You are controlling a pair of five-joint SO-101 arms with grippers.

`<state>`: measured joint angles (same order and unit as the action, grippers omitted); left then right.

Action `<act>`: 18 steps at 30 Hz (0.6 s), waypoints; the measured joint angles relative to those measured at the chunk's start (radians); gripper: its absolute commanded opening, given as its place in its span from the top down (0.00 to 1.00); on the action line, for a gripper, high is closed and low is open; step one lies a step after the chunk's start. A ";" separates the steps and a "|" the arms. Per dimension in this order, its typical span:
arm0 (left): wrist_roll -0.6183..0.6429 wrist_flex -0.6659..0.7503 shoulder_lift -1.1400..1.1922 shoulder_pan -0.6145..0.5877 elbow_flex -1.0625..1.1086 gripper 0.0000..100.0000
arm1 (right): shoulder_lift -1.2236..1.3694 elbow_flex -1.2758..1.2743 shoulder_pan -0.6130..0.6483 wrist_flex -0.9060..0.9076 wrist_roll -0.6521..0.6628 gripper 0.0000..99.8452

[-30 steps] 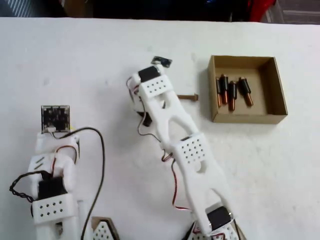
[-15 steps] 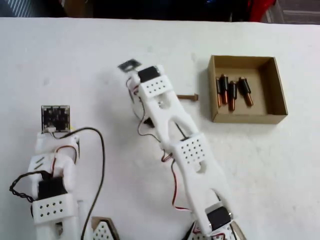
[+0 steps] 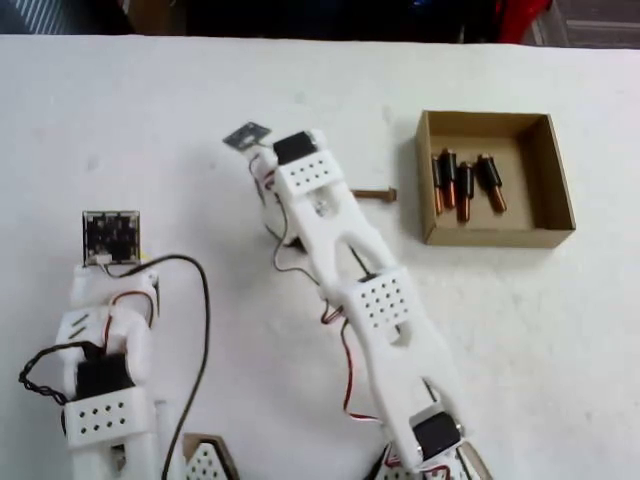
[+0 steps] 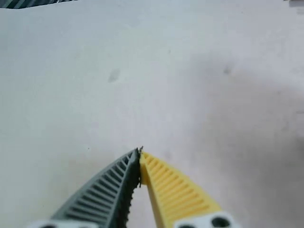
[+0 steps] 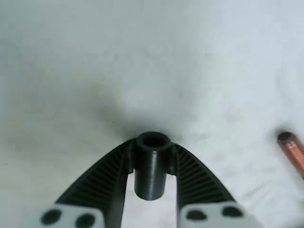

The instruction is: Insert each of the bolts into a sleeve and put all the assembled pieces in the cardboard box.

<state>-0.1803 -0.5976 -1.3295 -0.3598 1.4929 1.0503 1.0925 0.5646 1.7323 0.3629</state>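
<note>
Now my right wrist (image 3: 300, 172) has rolled round; the right fingers (image 5: 199, 180) clench the sleeve (image 5: 152, 166) near the loose bolt (image 3: 377, 194) lying on the worktop (image 3: 150, 100) beside the box (image 3: 495, 238). Insertion comes next, I judge. The left fingers (image 4: 166, 185) rest closed, empty.

bolt (image 3: 380, 195) partly hidden behind the right arm (image 3: 340, 240), cut off at right wrist view's edge

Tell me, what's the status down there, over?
Right gripper shut on sleeve. Left gripper shut, empty. One bolt loose on table beside cardboard box; four assembled pieces inside. Nothing between sleeve and bolt.
</note>
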 measured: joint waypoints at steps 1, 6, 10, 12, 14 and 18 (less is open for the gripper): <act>0.000 0.000 0.000 0.000 0.000 0.97 | -0.023 0.000 0.008 0.000 0.000 0.98; 0.000 0.000 0.000 0.000 0.000 0.97 | -0.198 -0.074 0.034 0.000 -0.002 0.98; 0.000 0.000 0.000 0.000 0.000 0.97 | -0.382 -0.209 0.029 0.000 -0.002 0.98; 0.000 0.000 0.000 0.000 0.000 0.97 | -0.489 -0.285 0.031 0.000 -0.002 0.98; 0.000 0.000 0.000 0.000 0.000 0.97 | -0.606 -0.362 0.034 0.000 -0.002 0.98; 0.000 0.000 0.000 0.000 0.000 0.97 | -0.841 -0.485 0.031 0.000 -0.002 0.98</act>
<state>-0.1803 -0.5976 -1.3295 -0.3598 1.4929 0.2094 0.6076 0.5953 1.7323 0.3613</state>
